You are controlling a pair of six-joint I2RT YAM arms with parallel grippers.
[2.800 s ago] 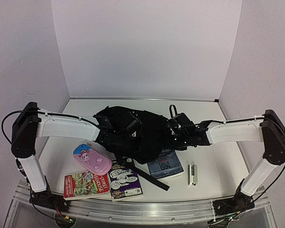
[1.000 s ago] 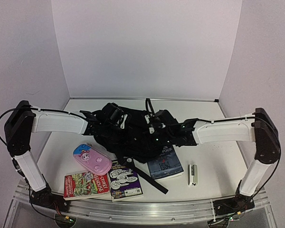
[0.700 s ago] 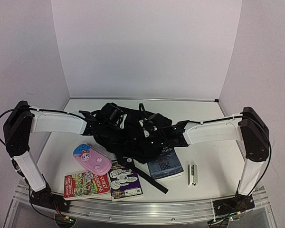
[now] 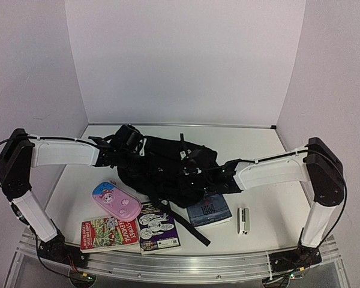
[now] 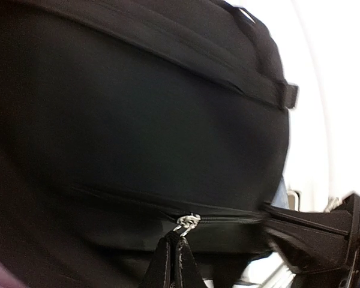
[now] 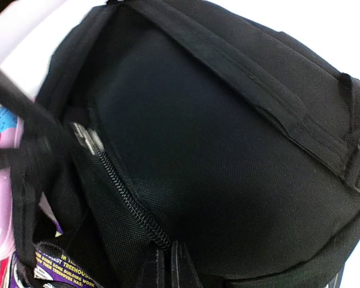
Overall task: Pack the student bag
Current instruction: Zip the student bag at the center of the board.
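Observation:
The student bag [image 4: 162,171], a soft black backpack, lies slumped in the middle of the table. My left gripper [image 4: 137,144] is at its far left top. In the left wrist view its fingers [image 5: 174,239] are shut on the silver zipper pull [image 5: 188,221]. My right gripper [image 4: 192,167] presses into the bag's right side. The right wrist view shows its fingers [image 6: 170,251] pinched shut on the black fabric at the end of the zipper track [image 6: 126,195]. The inside of the bag is hidden.
A pink pencil case [image 4: 116,201] lies in front of the bag on the left. Two books [image 4: 108,233] [image 4: 158,227] lie at the near edge. A blue book [image 4: 209,210] sits partly under the bag, with a stapler [image 4: 243,219] to its right. A black strap [image 4: 183,225] trails forward.
My right gripper has closed onto the bag's fabric and that arm has swung left and lower. The left arm has pulled back to the left, drawing the zipper pull along its track.

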